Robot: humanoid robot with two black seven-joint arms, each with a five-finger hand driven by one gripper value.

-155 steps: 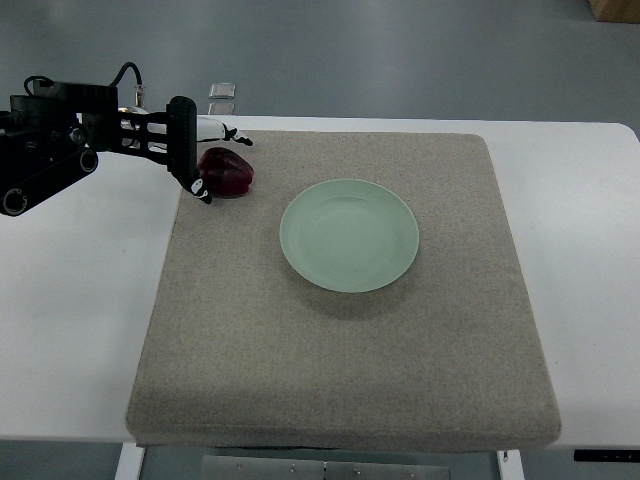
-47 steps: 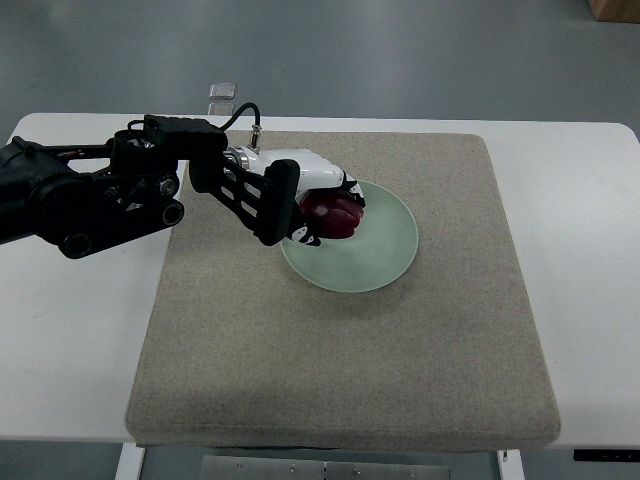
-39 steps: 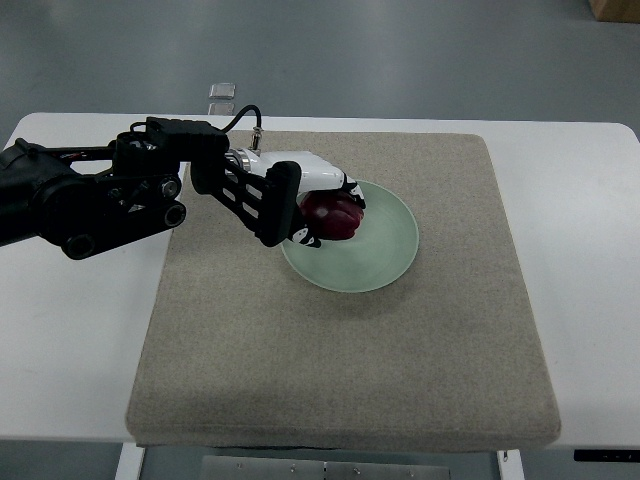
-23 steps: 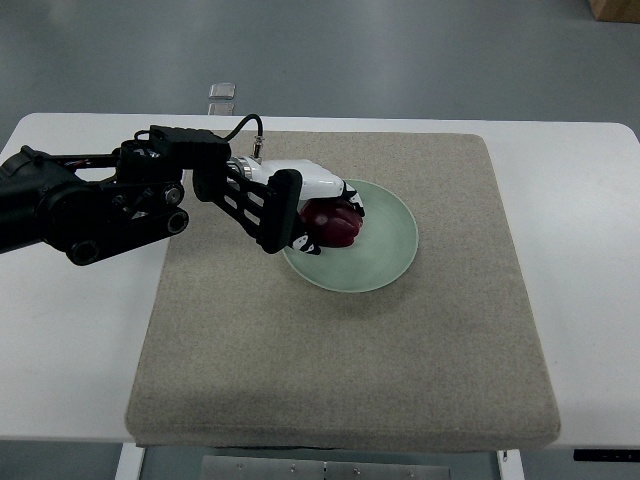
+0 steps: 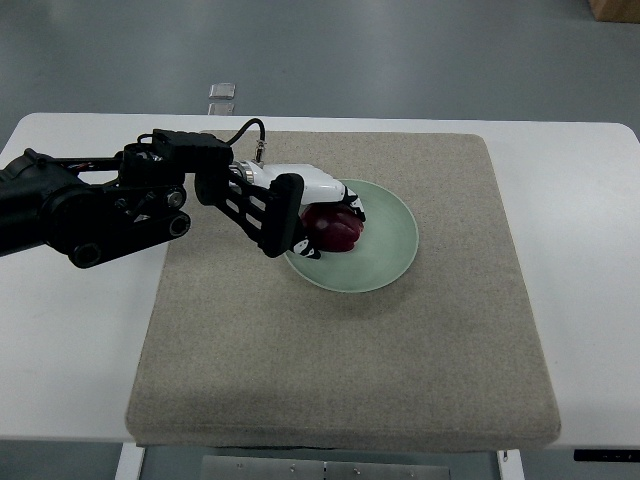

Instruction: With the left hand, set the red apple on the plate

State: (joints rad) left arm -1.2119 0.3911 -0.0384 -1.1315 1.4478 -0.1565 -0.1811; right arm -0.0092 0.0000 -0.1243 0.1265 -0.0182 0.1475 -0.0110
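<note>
The dark red apple (image 5: 336, 230) is over the left part of the pale green plate (image 5: 385, 250), which lies on the beige mat. My left hand (image 5: 318, 216) comes in from the left edge and its fingers are curled around the apple. I cannot tell whether the apple touches the plate. The right hand is not in view.
The beige mat (image 5: 350, 340) covers most of the white table (image 5: 70, 330). A small clear object (image 5: 222, 91) sits at the table's far edge, behind my left arm.
Since 3.3 s ago my left hand carried the apple from the mat's far left corner to over the plate's left part. In the last second it has crept slightly lower and right.
</note>
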